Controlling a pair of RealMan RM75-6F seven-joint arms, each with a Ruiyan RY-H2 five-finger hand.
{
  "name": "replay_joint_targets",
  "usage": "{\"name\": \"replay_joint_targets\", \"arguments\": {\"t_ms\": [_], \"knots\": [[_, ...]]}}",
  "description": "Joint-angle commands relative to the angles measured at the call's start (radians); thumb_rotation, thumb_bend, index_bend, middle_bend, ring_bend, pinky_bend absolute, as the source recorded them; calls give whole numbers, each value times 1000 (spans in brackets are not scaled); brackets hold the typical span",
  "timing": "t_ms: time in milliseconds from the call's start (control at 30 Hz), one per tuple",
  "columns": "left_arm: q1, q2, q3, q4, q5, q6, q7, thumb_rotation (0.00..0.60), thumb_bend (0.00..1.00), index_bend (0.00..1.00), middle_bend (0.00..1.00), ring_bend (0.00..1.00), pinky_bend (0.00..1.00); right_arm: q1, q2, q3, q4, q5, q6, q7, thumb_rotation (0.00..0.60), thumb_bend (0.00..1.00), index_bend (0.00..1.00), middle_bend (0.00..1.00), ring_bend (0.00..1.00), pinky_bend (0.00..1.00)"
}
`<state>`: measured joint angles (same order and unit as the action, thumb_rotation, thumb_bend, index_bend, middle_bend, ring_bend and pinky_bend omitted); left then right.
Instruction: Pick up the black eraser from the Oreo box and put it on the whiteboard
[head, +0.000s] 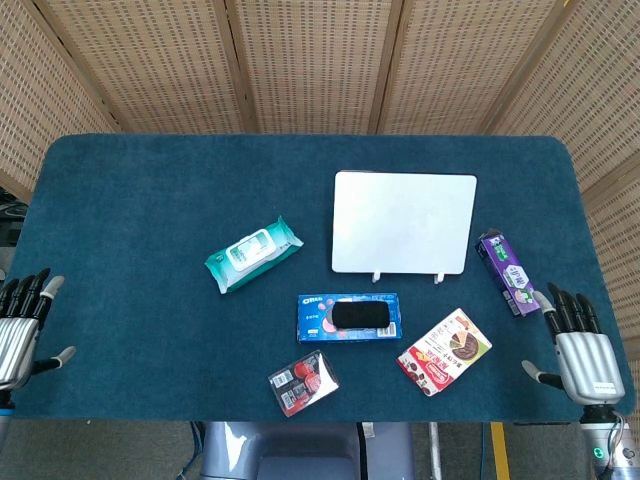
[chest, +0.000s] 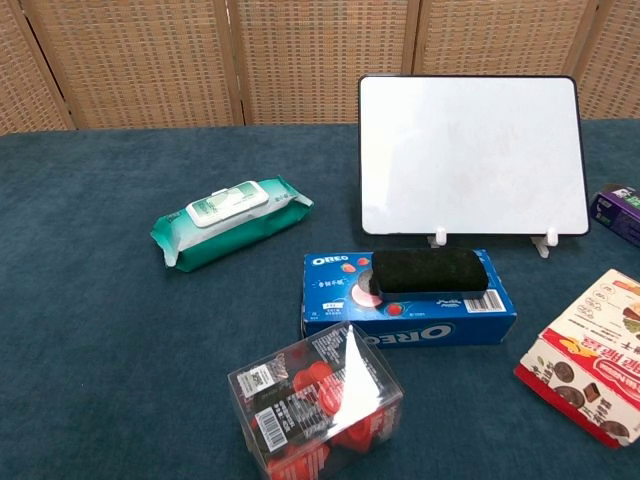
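From the head view, my left hand (head: 20, 328) and right hand (head: 580, 350) hang released, fingers apart, at the desk (head: 140, 200) near corners. The black eraser (head: 360, 315) lies on the Oreo box (head: 312, 318), below the whiteboard (head: 404, 221).

From the chest view, the eraser sits just before the propped whiteboard; neither hand shows.

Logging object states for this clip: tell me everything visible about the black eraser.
The black eraser is a flat, rounded-corner block with a matte, felt-like dark surface. It lies flat and lengthwise on top of the blue Oreo box, toward the box's right half and its far edge, just in front of the upright whiteboard. Only the box touches it; neither hand is near.
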<state>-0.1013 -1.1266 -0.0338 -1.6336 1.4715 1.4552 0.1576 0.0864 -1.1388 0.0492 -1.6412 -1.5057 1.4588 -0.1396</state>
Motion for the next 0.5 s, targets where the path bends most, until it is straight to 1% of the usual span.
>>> {"name": "replay_joint_targets", "arguments": {"t_ms": [33,500], "knots": [[0,0,0,-1,0,-1,2,600,125,0,0,0,0,0,0,-1,0,-1,1,0,600,28,69,0,0,0],[1,1,2,-5,0,-1,4,600,128,0,0,0,0,3,-6,-3,-4,-6,-3,-7,600,28,92,0,0,0]]}}
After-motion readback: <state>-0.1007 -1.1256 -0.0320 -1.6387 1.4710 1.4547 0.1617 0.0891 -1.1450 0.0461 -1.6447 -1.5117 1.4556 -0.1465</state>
